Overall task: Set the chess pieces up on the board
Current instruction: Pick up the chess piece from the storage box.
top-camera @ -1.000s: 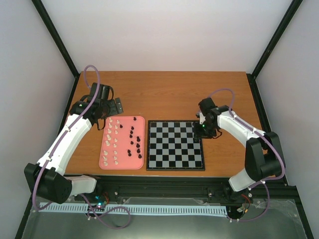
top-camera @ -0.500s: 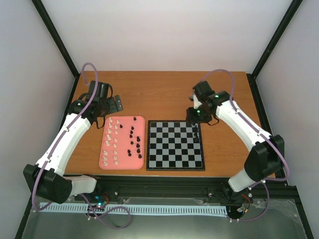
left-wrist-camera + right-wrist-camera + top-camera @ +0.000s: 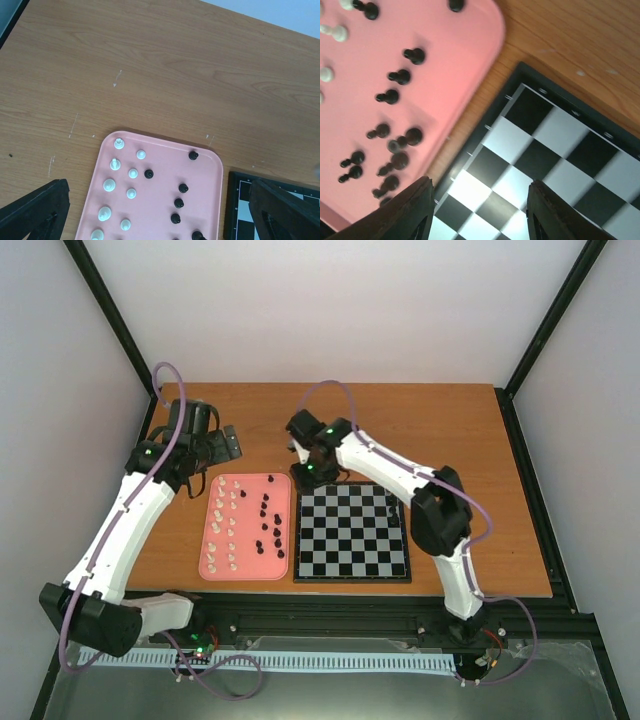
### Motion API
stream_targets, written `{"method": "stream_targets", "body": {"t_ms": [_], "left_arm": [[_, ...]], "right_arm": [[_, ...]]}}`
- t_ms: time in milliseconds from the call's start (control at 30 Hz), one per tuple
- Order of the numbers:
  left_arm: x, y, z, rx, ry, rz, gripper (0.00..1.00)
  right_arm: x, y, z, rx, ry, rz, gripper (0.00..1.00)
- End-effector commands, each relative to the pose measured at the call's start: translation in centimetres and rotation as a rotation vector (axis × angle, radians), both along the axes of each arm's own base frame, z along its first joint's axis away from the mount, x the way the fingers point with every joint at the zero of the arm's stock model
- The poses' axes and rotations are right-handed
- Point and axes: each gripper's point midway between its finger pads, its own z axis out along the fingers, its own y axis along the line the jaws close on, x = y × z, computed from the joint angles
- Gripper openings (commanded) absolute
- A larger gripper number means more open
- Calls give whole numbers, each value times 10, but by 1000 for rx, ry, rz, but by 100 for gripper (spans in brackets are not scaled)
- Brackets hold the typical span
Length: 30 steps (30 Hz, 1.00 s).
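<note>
Hovering above board (image 3: 560, 145) corner, right tool (image 3: 479, 210) seems empty.

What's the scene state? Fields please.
tray: pink, left of board
board: flat, right of tray
white pieces: on tray, left side
black pieces: most on tray, right side, a few on board's right edge
left fingers: open, empty, by tray's far end
right fingers: open, empty, over board corner next to tray

Pink tray (image 3: 247, 525), rounded corners, wooden table (image 3: 400, 420)
</note>
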Motion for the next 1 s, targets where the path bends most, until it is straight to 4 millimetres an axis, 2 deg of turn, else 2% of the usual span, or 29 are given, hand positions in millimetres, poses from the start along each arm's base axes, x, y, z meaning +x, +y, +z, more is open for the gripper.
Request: {"method": "stream_targets", "body": {"t_ms": [0,167,433,767,967], "left_arm": [[-6,6,17,-3,-40,18,100],[-8,5,11,-8,-30,16,100],[-10,5,8,-9,-23,14,100],[-13,8,14,-1,-39,19,100],[-14,9,14,3,-38,20,100]], "right_arm": [[-15,37,4,5,-7,103,59],[-34,65,-8,-26,3,199,59],[-54,75,-32,-76,44,271,58],[-57,82,-53,-92,77,299,55],[-57,90,-56,-82,79,322,53]]}}
